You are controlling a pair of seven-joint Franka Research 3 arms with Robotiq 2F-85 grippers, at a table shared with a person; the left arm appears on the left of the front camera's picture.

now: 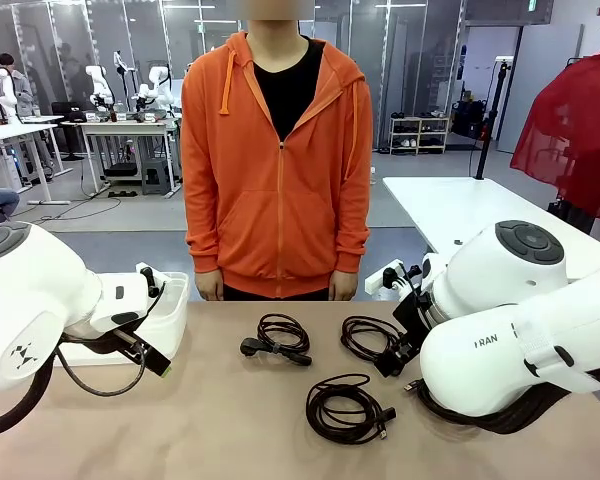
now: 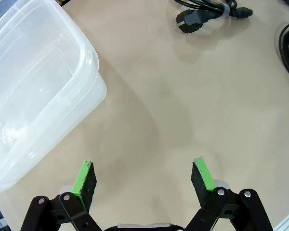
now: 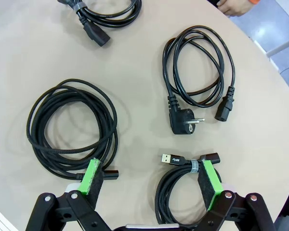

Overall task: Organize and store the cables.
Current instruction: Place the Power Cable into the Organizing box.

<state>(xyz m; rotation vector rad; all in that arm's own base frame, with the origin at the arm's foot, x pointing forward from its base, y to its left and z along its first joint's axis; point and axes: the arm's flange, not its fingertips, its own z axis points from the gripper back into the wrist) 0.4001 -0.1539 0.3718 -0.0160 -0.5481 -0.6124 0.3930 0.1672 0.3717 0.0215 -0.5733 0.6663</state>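
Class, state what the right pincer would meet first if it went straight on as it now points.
Likely the table between the large coil and the USB cable; pads of the right pincer overlap both, so either might touch first.

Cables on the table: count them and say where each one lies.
4, in the right wrist view: a banded coil at the top edge, a large coil at left, a power cord right of centre, a USB cable at the bottom edge. Others may be hidden.

Black cables are seen beyond green pads, on a beige table; a translucent container and an orange hoodie are noted.
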